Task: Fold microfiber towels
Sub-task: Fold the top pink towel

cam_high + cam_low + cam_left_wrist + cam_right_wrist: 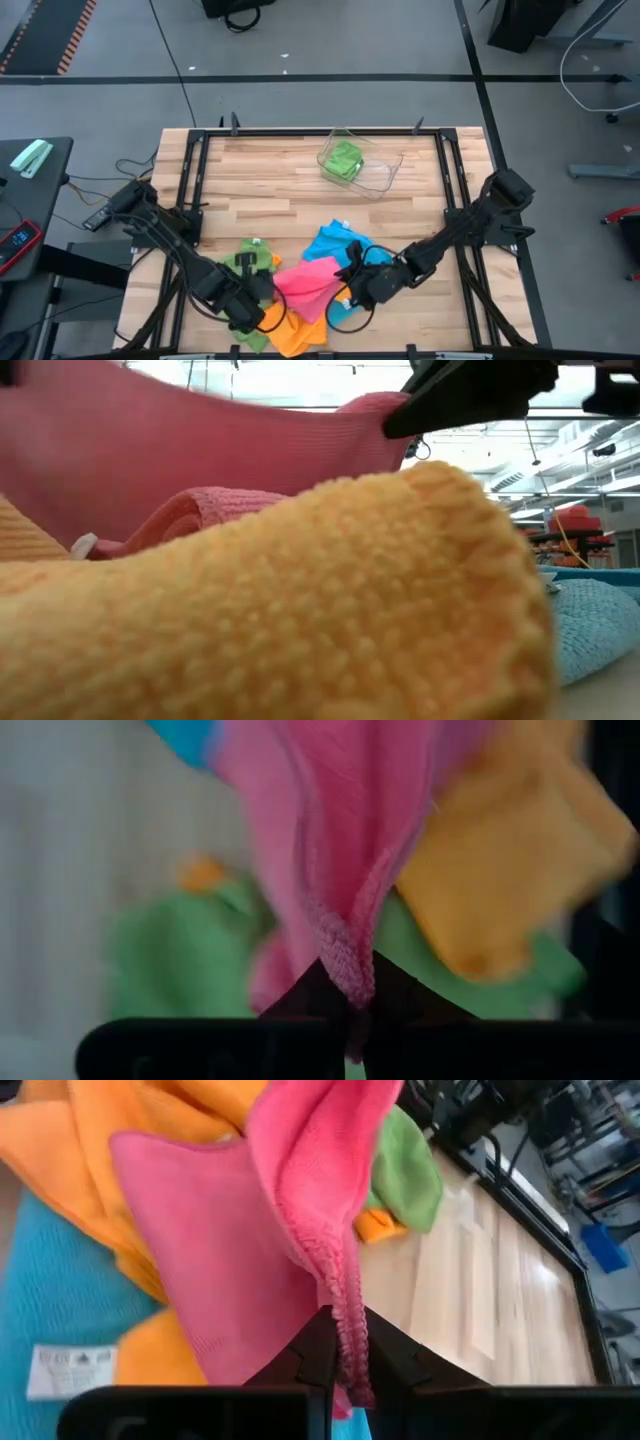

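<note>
Orange towel [300, 610] up front; both hands, left [350, 995] and right [340, 1360], pinch the pink towel [305, 280].

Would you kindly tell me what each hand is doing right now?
Left hand: shut on the pink microfiber towel.
Right hand: shut on the same towel.

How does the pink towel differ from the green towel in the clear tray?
The pink towel is lifted and stretched, pinched by the left gripper and right gripper; the green towel lies untouched in the clear tray. Pink hangs over the near pile; green sits apart, far side. Both are small, plain-coloured cloths.
</note>
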Robot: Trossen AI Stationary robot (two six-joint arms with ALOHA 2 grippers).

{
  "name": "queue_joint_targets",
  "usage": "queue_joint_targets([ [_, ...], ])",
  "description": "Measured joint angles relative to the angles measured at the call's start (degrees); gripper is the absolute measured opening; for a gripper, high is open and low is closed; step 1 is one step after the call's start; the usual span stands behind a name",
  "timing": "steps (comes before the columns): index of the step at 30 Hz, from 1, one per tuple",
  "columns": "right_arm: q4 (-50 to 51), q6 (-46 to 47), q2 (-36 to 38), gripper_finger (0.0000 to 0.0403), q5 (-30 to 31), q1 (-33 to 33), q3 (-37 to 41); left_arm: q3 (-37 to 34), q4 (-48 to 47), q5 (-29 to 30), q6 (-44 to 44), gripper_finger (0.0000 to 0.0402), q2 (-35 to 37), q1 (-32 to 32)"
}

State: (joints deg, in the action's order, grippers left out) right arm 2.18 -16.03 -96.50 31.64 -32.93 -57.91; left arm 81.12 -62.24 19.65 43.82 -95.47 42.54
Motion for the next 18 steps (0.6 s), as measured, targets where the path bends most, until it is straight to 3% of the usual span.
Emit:
queue_joint_targets([
  [8, 11.5, -1.1, 7.7, 0.0043, -0.2, 5.6, 0.0, 0.1, -4.5, 14.7, -7.4, 0.0008, 2.6, -5.5],
  [18, 23.0, -5.8, 14.2, 0.0043, -0.2, 14.9, 0.0, -0.7, -7.2, 23.4, -18.3, 0.0023, 2.5, -17.7],
])
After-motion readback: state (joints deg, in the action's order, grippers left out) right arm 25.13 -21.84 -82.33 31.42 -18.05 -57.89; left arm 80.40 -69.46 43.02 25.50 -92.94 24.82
